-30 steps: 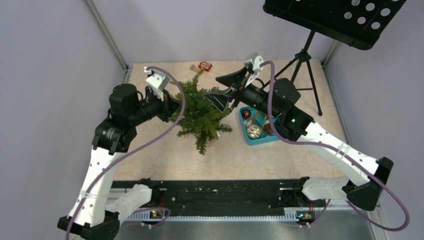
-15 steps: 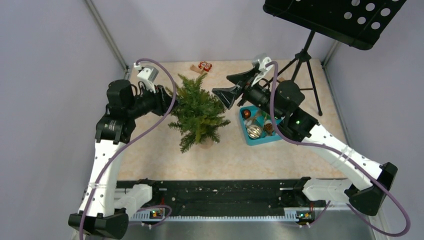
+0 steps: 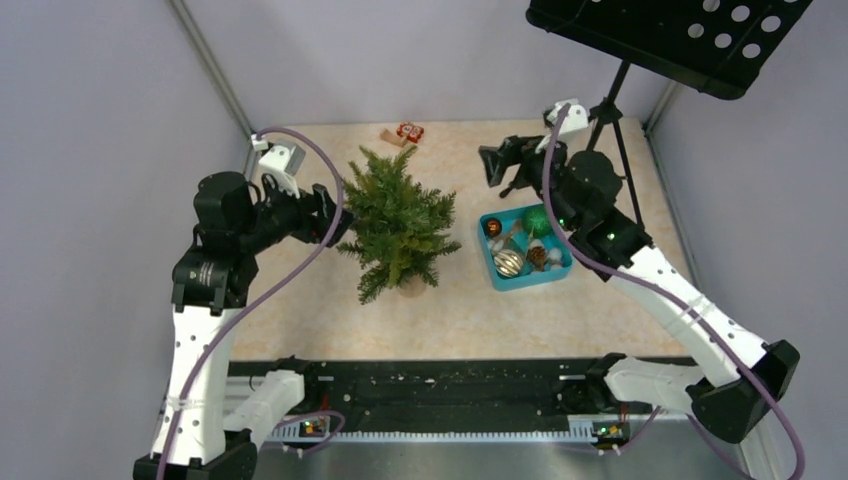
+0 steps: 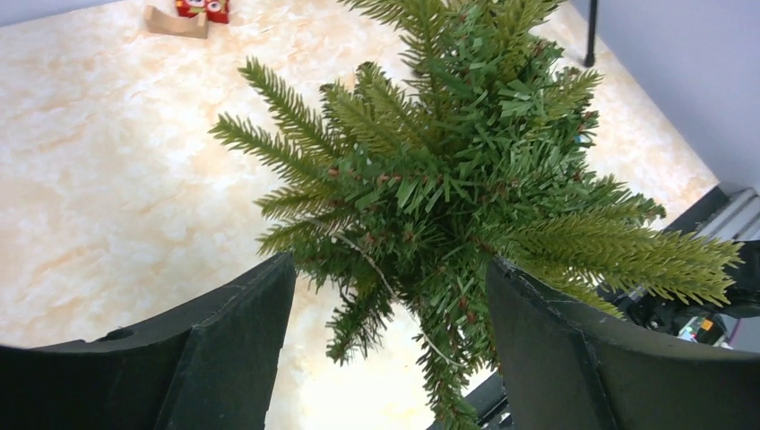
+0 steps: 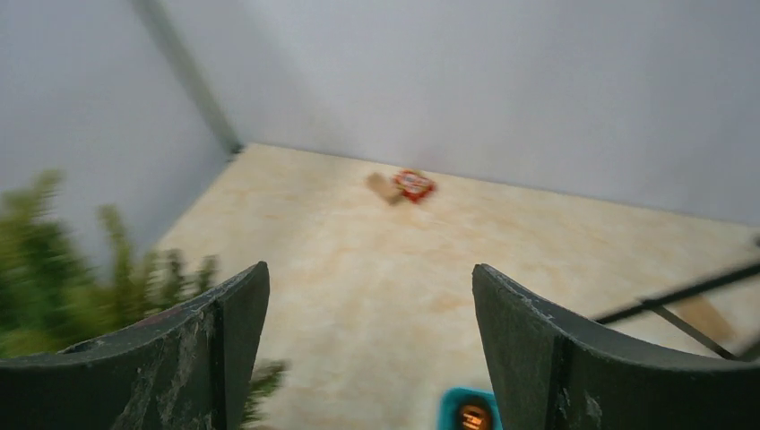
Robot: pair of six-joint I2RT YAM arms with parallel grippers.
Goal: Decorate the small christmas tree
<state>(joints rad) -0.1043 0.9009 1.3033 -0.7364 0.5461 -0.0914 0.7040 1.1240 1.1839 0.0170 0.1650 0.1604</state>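
Note:
The small christmas tree (image 3: 400, 225) stands upright on its brown base (image 3: 412, 288) in the middle of the table, with no ornaments showing on it. My left gripper (image 3: 335, 210) is open just left of the tree. In the left wrist view its jaws (image 4: 390, 262) are wide apart, with upper branches of the tree (image 4: 448, 170) showing between them and nothing gripped. My right gripper (image 3: 495, 165) is open and empty above the table, right of the treetop. In the right wrist view the gripper (image 5: 369, 267) faces the back wall, and the tree (image 5: 54, 269) is a blur at the left.
A teal tray (image 3: 497, 280) right of the tree holds a green ball (image 3: 537, 220), a silver striped ball (image 3: 508, 262) and smaller ornaments. A red item (image 3: 409, 131) and a brown tag (image 3: 390, 136) lie at the back edge. A black tripod music stand (image 3: 610, 120) stands at the back right.
My left gripper has opened, let go of the tree and drawn back left. The tree has gone from tilted to upright. My right gripper has pulled away to the back right.

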